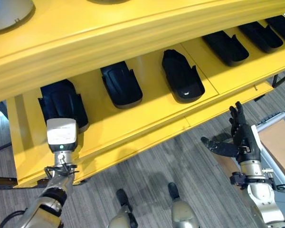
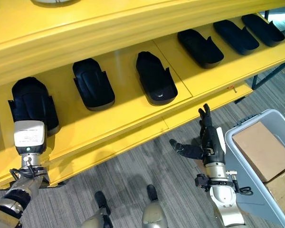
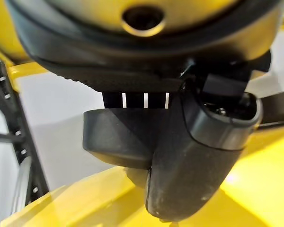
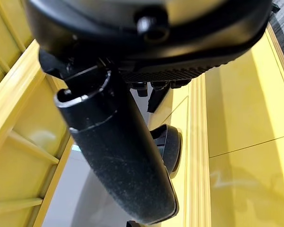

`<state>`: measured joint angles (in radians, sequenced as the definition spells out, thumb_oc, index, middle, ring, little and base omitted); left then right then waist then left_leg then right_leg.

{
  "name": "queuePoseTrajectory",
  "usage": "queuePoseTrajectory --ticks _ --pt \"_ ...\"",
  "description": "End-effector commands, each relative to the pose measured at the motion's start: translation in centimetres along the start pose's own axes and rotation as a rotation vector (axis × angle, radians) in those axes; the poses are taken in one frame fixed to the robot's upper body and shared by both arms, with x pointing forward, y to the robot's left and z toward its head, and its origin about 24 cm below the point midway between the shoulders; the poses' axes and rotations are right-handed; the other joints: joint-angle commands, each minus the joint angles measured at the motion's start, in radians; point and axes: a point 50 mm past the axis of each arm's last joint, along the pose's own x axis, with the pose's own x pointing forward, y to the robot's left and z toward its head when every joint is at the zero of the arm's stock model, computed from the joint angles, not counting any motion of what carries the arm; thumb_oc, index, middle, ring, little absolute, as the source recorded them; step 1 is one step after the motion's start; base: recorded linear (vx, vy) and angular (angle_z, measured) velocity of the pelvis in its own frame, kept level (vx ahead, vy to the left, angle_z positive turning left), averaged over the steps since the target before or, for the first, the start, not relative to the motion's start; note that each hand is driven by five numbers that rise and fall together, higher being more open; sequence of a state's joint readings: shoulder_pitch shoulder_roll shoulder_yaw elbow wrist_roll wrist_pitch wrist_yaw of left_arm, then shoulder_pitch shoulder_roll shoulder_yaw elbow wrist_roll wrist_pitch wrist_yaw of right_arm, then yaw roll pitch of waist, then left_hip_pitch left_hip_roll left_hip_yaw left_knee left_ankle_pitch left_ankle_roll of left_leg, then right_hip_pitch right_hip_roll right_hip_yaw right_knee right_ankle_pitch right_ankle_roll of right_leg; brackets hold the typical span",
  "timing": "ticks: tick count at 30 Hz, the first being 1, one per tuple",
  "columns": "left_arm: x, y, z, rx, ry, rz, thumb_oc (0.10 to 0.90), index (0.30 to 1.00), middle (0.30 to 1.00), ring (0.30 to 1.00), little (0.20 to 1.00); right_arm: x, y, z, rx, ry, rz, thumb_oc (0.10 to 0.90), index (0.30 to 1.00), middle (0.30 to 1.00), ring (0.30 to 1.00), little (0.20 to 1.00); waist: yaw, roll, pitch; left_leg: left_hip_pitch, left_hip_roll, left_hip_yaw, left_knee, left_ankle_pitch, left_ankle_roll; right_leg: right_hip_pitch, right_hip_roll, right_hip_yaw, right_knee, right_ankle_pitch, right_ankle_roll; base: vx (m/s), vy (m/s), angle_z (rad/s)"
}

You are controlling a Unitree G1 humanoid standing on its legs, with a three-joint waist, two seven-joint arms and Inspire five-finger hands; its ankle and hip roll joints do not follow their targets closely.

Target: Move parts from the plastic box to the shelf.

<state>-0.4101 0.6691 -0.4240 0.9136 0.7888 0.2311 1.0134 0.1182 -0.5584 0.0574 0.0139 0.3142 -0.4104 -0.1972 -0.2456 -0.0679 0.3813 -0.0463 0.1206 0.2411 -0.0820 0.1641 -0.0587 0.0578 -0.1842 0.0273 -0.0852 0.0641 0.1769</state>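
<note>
Parts point(image 1: 121, 85) sit in a row on your shelf point(image 1: 147, 123). Left hand point(image 1: 61, 134) reaches the leftmost part, fingers hidden, can't tell. Right hand point(image 2: 210, 137) below the shelf's front edge, fingers spread, empty.

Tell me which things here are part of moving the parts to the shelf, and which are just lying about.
Part of the job:
- black parts in a row on the shelf
- yellow shelf
- leftmost part, at the left hand
- grey plastic box
- right hand, fingers straight, holding nothing

Lying about:
- cardboard boxes in the plastic box
</note>
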Motion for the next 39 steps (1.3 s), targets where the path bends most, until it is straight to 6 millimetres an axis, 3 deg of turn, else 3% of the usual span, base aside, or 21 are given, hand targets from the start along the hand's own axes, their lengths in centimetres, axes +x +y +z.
queuePoseTrajectory --ticks 1,8,31,37,38,39 --pt "-0.3 -0.7 -4.0 0.077 0.171 -0.085 0.4 0.3 0.3 0.3 0.3 2.0 -1.4 3.7 -0.036 -0.241 -0.041 0.9 1.0 1.0 1.0 1.0 0.025 -0.015 -0.056 -0.02 0.078 -0.009 0.212 -0.215 -0.015 -0.136 -0.028 -0.031 0.147 -0.066 -0.007 0.0 0.0 0.0" --pt "0.8 -0.3 -4.4 0.038 0.247 -0.06 0.4 0.3 0.3 0.3 0.3 2.3 -1.3 4.0 -0.029 -0.254 -0.039 0.9 1.0 1.0 1.0 1.0 0.022 -0.023 -0.042 -0.035 0.084 -0.007 0.221 -0.214 -0.015 -0.148 -0.026 -0.029 0.15 -0.066 -0.01 0.0 0.0 0.0" --pt "0.0 -0.8 -3.6 0.031 0.228 -0.082 0.4 0.3 0.3 0.3 0.3 2.1 -0.8 3.8 -0.025 -0.248 -0.029 0.9 1.0 1.0 1.0 1.0 0.017 -0.025 -0.043 -0.03 0.087 -0.004 0.226 -0.219 -0.016 -0.145 -0.026 -0.029 0.152 -0.067 -0.011 0.0 -0.001 0.0" --pt "0.6 -0.4 -3.9 0.038 0.227 -0.068 0.4 0.3 0.3 0.3 0.3 2.3 -0.9 4.1 -0.034 -0.257 -0.025 0.9 1.0 1.0 1.0 1.0 0.015 -0.024 -0.041 -0.032 0.089 0.0 0.232 -0.223 -0.016 -0.149 -0.027 -0.026 0.156 -0.069 -0.012 0.0 0.0 0.0" --pt "0.9 -0.5 -4.1 0.03 0.223 -0.092 0.514 0.459 0.459 0.459 0.459 2.4 -1.1 4.1 -0.037 -0.258 -0.024 0.9 1.0 1.0 1.0 1.0 0.013 -0.023 -0.041 -0.03 0.089 0.002 0.232 -0.224 -0.015 -0.149 -0.027 -0.026 0.157 -0.069 -0.012 0.0 0.0 0.0" --pt "0.9 -0.5 -4.1 0.031 0.22 -0.105 0.79 0.846 0.846 0.846 0.846 2.3 -1.1 4.1 -0.036 -0.258 -0.023 0.9 1.0 1.0 1.0 1.0 0.012 -0.022 -0.041 -0.029 0.088 0.003 0.232 -0.224 -0.015 -0.149 -0.027 -0.026 0.158 -0.069 -0.012 0.0 0.0 0.0"
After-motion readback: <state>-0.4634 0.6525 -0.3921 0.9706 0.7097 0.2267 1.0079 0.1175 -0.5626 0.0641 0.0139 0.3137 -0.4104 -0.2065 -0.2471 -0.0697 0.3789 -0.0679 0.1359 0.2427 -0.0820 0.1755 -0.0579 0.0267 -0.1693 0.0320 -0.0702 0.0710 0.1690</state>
